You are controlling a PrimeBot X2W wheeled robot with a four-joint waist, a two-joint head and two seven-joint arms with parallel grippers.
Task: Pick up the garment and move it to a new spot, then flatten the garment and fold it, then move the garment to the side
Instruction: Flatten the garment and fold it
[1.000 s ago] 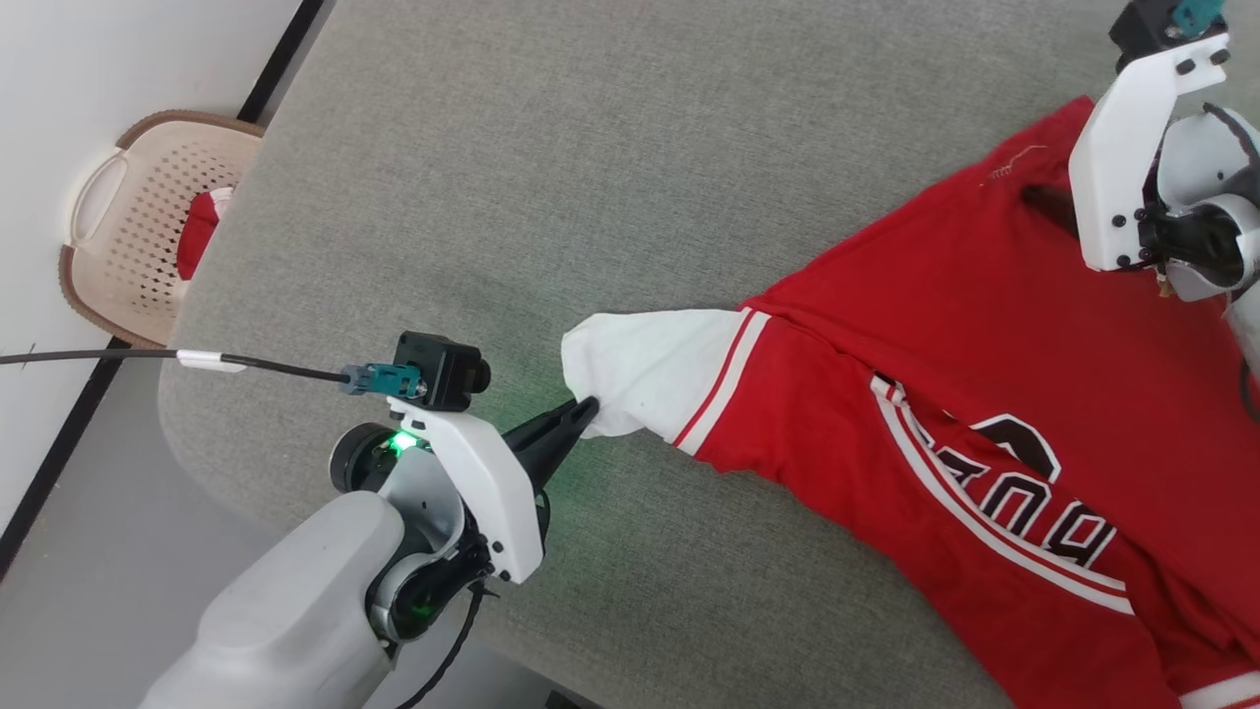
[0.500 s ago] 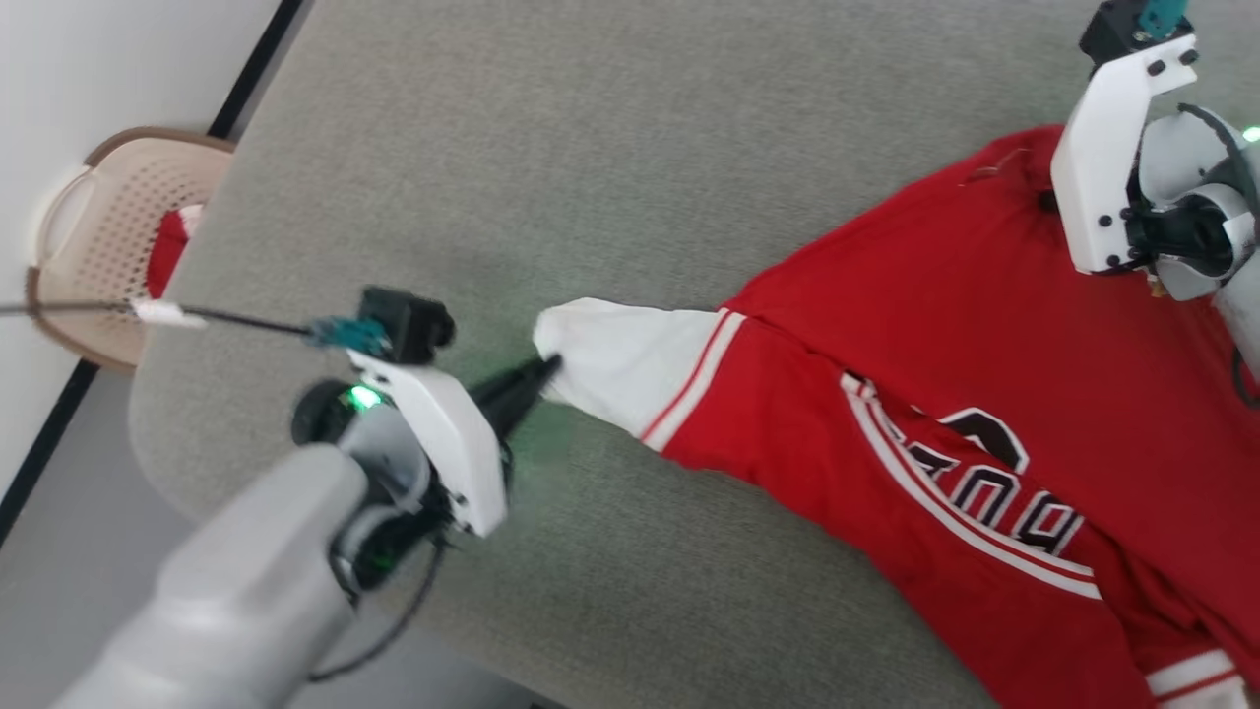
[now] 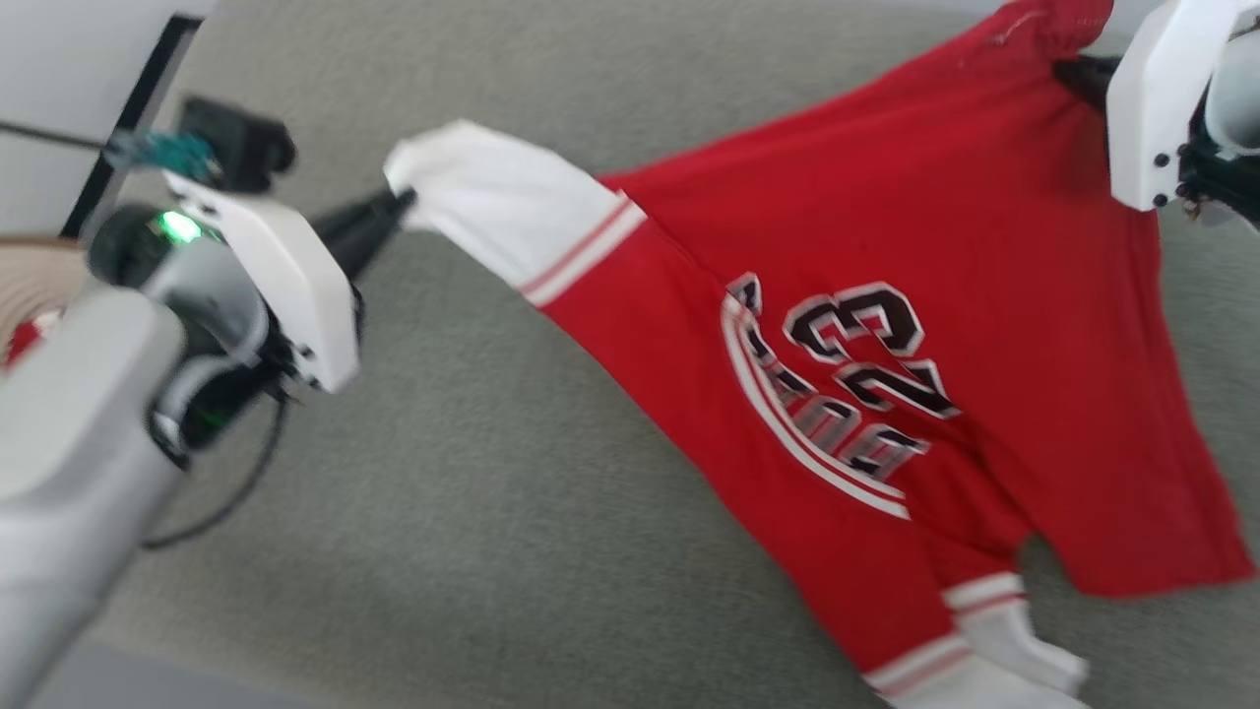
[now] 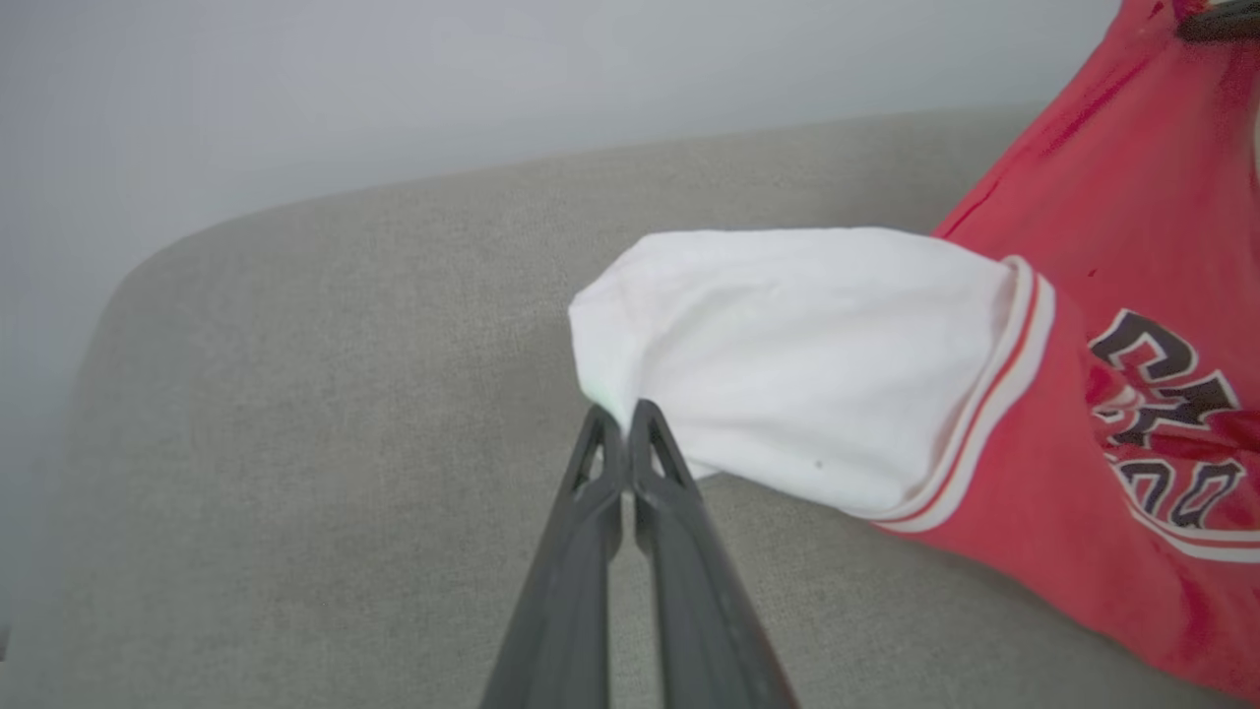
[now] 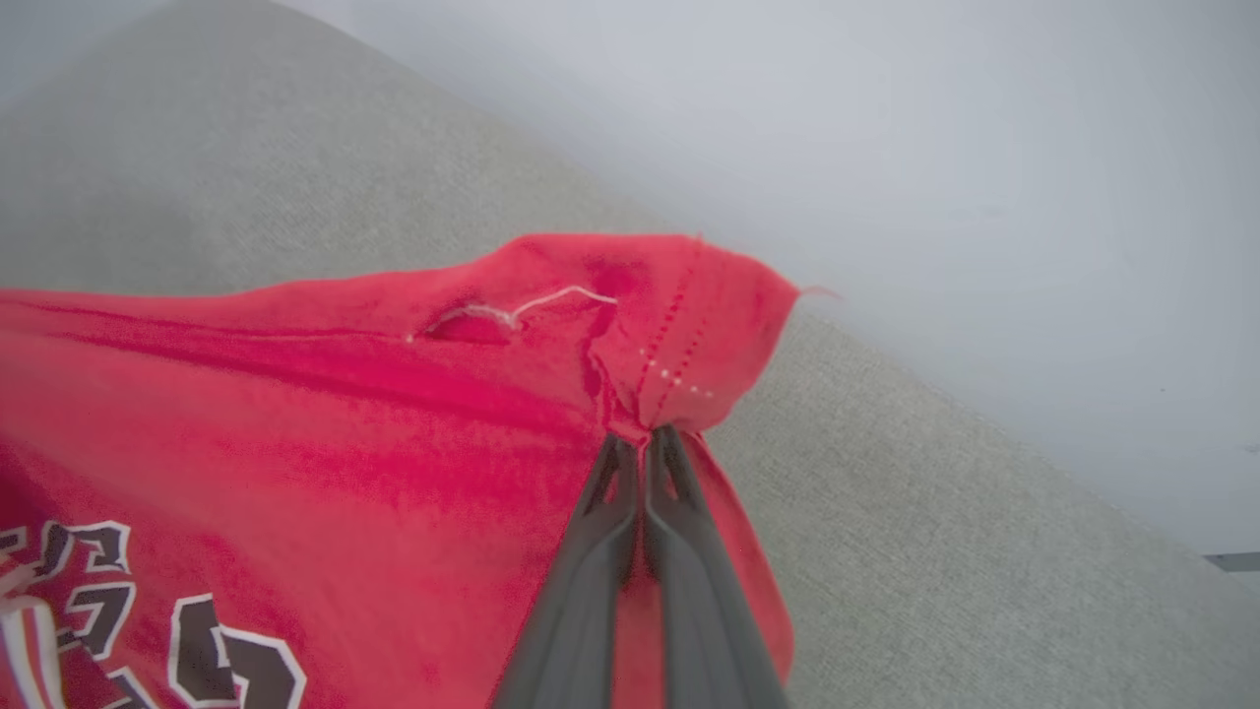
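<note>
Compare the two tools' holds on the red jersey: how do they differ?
The left tool pinches the white cuff; the right tool pinches a red stitched corner. In the head view, the left tool reaches in from the left edge, the right tool from the top right. Both are shut on the garment, which spreads between them.

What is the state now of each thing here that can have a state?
garment, unfolded, hanging stretched between both grippers.
left gripper, fingers shut on the garment's white cuff.
right gripper, fingers shut on a red corner of the garment.
</note>
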